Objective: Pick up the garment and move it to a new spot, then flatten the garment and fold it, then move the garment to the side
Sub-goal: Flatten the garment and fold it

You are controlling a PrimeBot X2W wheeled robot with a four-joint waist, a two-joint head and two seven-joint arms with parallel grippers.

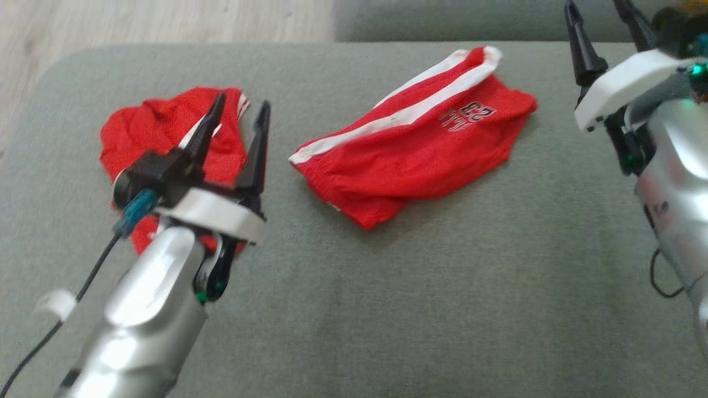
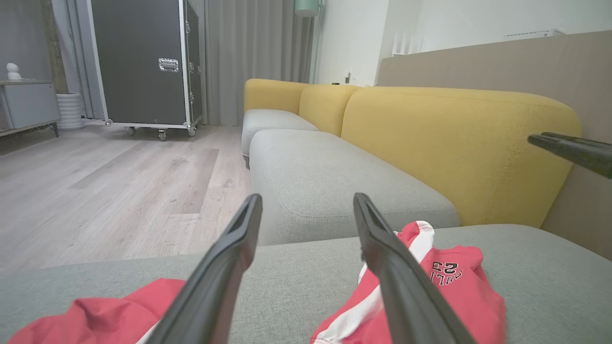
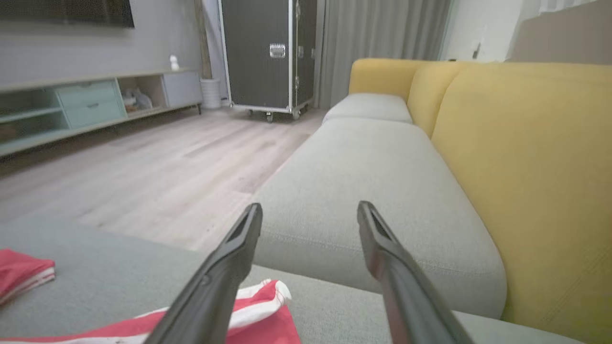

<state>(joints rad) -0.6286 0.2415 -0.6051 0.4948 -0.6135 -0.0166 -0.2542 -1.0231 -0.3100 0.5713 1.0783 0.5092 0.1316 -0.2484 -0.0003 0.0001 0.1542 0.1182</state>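
Your left gripper [image 1: 243,101] and right gripper [image 1: 596,11] are hovering spread and empty, so be pinching the shorts [image 1: 420,149] by opposite ends near the cushion's [image 1: 387,304] far edge.

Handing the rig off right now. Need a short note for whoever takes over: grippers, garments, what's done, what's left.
Grippers: left gripper open and empty, above the crumpled red garment at the left of the grey cushion. The right gripper is open and empty, raised at the right, touching no cloth.
Garments: red striped shorts lie mid-cushion, wrinkled and loosely doubled, not flat.
Done: nothing is held; neither piece looks neatly folded.
Left: flatten, fold, then move aside.
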